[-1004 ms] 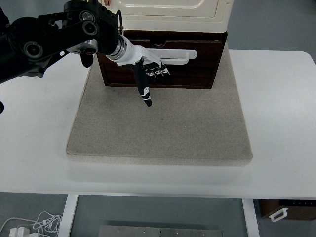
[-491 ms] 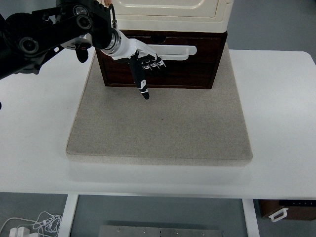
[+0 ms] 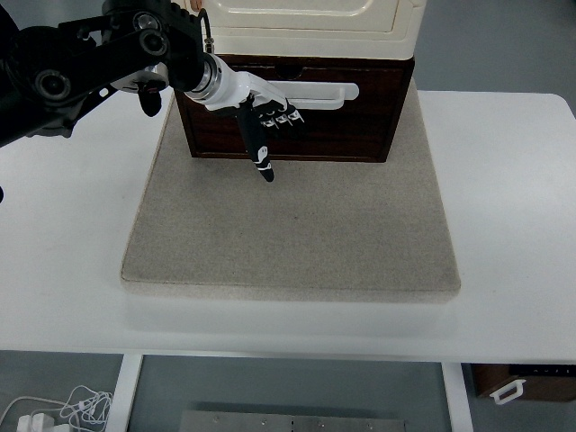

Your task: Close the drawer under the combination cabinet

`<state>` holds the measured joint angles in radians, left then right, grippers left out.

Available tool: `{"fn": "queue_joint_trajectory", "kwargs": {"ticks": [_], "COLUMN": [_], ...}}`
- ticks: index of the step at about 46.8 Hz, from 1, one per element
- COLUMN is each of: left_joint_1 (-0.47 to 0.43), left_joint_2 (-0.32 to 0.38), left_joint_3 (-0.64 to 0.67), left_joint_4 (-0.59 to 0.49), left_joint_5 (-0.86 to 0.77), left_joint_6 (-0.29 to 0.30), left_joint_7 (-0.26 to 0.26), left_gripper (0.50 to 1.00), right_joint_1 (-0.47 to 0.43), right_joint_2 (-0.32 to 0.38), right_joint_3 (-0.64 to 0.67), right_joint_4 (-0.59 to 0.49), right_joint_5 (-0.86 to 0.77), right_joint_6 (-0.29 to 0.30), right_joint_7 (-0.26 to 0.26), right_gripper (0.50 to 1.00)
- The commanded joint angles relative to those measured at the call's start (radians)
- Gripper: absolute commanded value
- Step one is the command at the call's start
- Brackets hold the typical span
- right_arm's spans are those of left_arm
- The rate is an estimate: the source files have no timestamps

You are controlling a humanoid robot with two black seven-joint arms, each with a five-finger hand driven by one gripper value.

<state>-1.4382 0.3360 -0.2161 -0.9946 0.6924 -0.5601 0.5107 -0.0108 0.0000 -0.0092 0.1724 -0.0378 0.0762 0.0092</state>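
Currently, the left hand (image 3: 261,117) is pressed against the dark wooden drawer (image 3: 297,112) front under the cream cabinet (image 3: 310,22), fingers open with nothing gripped, thumb extended toward the near grey mat (image 3: 288,225).

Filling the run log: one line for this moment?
left hand: knuckles at drawer front, thumb pointing down | right arm: out of view

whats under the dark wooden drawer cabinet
The dark brown wooden drawer unit stands on a square grey-beige mat, which lies on the white table. The mat part beneath the unit is covered and cannot be seen. The left hand is at its front.
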Motion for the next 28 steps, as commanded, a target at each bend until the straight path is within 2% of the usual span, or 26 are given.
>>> {"fn": "queue_joint_trajectory", "kwargs": {"ticks": [1,11,15,24,28], "left_joint_1": [0.001,0.016,0.019,0.050,0.058], "left_joint_2": [0.000,-0.012,-0.029,-0.055,-0.055], "left_joint_3": [-0.009,-0.061,-0.138,-0.307,-0.370], "left_joint_4": [-0.025,-0.102,-0.104,-0.099,-0.104], "left_joint_5": [-0.002,-0.013,-0.017,-0.111,-0.139], "left_joint_6": [-0.003,-0.008,-0.014,-0.037,-0.040], "left_joint_7": [-0.008,-0.077,-0.115,-0.161,-0.210], "left_gripper": [1.000,1.000,1.000,1.000,1.000], "right_joint_1": [0.000,0.000,0.000,0.000,0.000], "right_joint_2": [0.000,0.000,0.000,0.000,0.000], "right_joint_3": [0.000,0.000,0.000,0.000,0.000], "right_joint_4": [-0.001,-0.001,-0.001,0.001,-0.001], "right_joint_5": [-0.001,-0.001,-0.001,0.001,-0.001], "right_joint_6": [-0.001,0.000,-0.001,0.000,0.000], "right_joint_7": [0.000,0.000,0.000,0.000,0.000], "right_gripper": [0.952,0.952,0.952,0.952,0.952]}}
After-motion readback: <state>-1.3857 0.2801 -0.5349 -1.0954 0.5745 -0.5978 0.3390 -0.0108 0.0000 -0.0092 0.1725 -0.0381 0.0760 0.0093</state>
